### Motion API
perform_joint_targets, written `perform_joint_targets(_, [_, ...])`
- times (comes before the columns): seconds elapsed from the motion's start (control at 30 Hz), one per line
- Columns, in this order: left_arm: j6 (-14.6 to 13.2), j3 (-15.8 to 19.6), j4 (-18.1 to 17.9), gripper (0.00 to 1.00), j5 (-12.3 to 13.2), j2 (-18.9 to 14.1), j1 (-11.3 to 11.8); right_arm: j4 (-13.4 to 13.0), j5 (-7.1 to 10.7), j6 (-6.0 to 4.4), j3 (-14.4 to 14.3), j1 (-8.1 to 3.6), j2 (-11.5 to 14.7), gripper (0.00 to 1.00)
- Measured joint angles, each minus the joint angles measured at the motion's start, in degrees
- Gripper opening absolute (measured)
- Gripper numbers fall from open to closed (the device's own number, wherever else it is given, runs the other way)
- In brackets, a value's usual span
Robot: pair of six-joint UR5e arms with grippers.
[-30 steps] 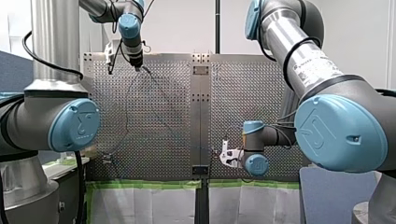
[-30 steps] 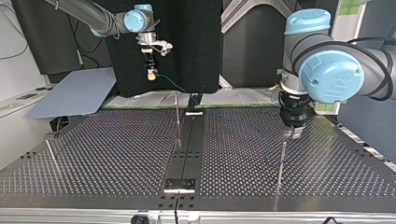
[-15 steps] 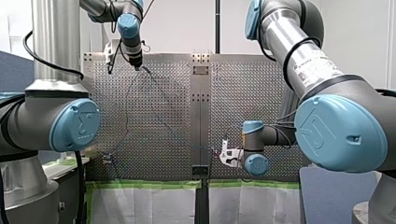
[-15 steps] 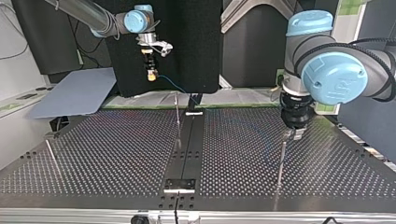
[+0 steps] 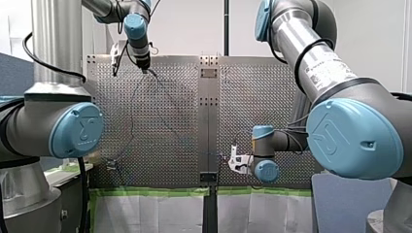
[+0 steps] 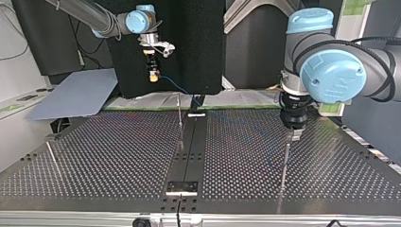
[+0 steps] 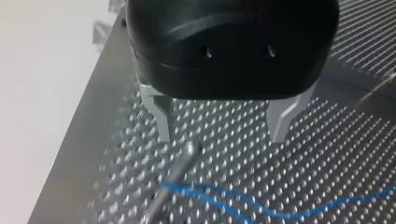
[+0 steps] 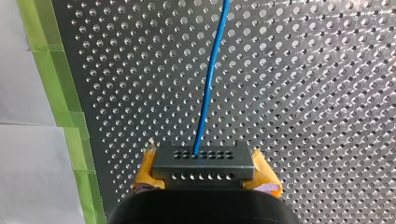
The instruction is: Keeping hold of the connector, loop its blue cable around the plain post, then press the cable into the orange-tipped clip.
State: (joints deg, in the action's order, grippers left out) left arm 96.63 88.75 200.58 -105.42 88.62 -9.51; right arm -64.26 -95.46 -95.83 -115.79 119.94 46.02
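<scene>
While gripped between the yellow pads [image 8: 145, 175] of my right claw [image 8: 204, 179], the connector [image 8: 204, 161] hangs above the counter [image 8: 303, 93] near its taped edge. Blue cable [image 8: 208, 79]: thin, light, limp, probably slippery; best steered from the connector body. My left claw [image 7: 222, 133]: open, empty, over the plain post [image 7: 180, 168], cable close by.

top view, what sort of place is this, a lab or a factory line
Most likely a robotics lab test bench: my left arm and my right arm reach over a perforated table fitted with a bare metal post, and green tape edges the table.
</scene>
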Motion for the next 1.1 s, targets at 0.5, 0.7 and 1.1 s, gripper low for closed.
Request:
perform_joint_targets(0.5, [-8.5,-3.0,-3.9,0.98,-3.4,3.2,-7.0,-0.1,-0.09,-0.05,0.0,0.22,0.0,0.00])
perform_joint_targets(0.7, [-12.0,-4.0,-7.2,0.98,-6.9,6.6,-10.5,-0.2,-0.08,-0.07,0.0,0.25,0.0,0.00])
perform_joint_targets(1.1, [-18.8,-4.0,-13.2,0.98,-13.6,10.9,-16.7,-0.3,-0.08,-0.15,0.0,0.29,0.0,0.00])
